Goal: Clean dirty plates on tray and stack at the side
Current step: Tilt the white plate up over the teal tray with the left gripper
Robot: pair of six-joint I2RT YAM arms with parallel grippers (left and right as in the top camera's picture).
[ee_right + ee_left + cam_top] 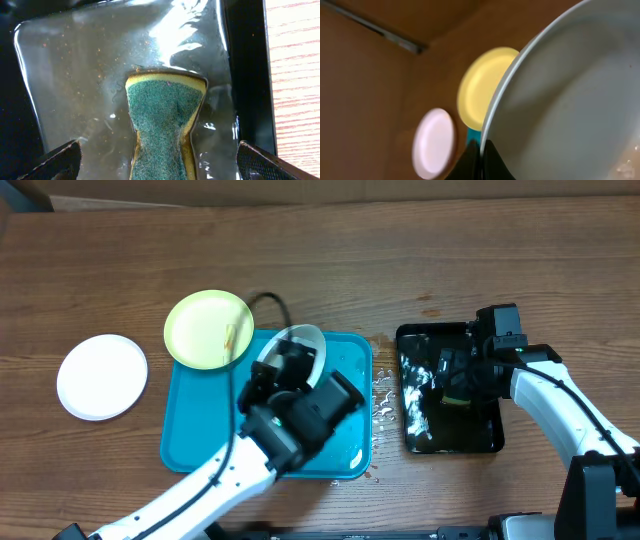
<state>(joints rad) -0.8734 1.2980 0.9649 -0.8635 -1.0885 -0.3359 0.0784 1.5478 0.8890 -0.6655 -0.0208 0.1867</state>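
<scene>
A white plate point(306, 337) is held tilted over the far end of the tray point(200, 430), its rim pinched by the left gripper point(280, 370). In the left wrist view, the dark fingers point(487, 160) are seen clenched on that rim, and the plate's hollow fills the right half of the picture. A faint smear is visible at its lower right.

The tray lies on the table point(400, 260), near the middle. A yellow plate point(208, 329) rests at the tray's far left corner, with its edge overlapping the tray rim; a small pale streak is seen near its right side. A second white plate point(102, 377) lies flat on the table, well apart from the tray, to the left.

To the right of the tray a black tray point(495, 442) is set, its bottom wet and shining. Drops of water point(381, 395) are scattered on the table between the two trays. A sponge point(165, 120) — green scouring face up, yellow body beneath — lies in the black tray's water.

The right gripper point(162, 167) hangs over the sponge with its jaws spread wide; one fingertip is seen at each lower corner of the right wrist view, and neither touches the sponge. Nothing is grasped by it.

A black cable point(272, 301) curls in the air from the left gripper, over the edge of the yellow plate.
</scene>
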